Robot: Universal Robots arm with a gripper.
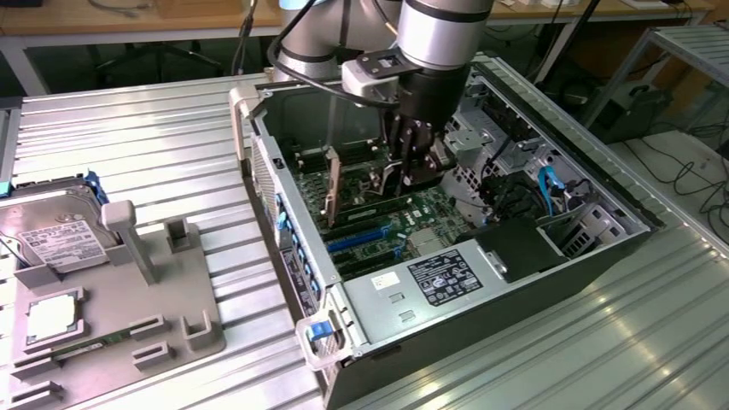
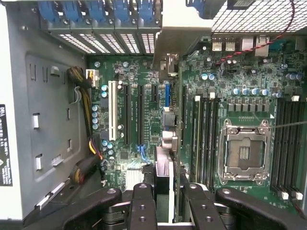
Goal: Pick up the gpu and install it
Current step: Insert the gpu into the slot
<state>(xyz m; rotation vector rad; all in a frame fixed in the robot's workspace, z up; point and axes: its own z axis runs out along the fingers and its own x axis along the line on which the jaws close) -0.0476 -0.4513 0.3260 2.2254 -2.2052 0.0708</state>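
The gpu (image 2: 164, 167) stands on edge inside the open computer case (image 1: 376, 342), over the motherboard's expansion slots (image 2: 129, 115). In the wrist view I see it edge-on, running from between my fingers toward the rear slot openings. Its metal bracket end (image 1: 334, 190) stands upright near the case's rear wall. My gripper (image 1: 408, 171) reaches down into the case, and in the wrist view the gripper (image 2: 167, 191) is shut on the gpu with a black finger (image 2: 143, 201) on each side. Whether the card's edge sits in a slot is hidden.
A silver hard drive (image 1: 57, 239) leans on a grey fixture (image 1: 137, 316) on the metal table at the exterior view's left. Inside the case are an empty CPU socket (image 2: 244, 151), a labelled power supply (image 1: 445, 278), a drive cage (image 1: 501, 141) and blue cables (image 1: 547, 184).
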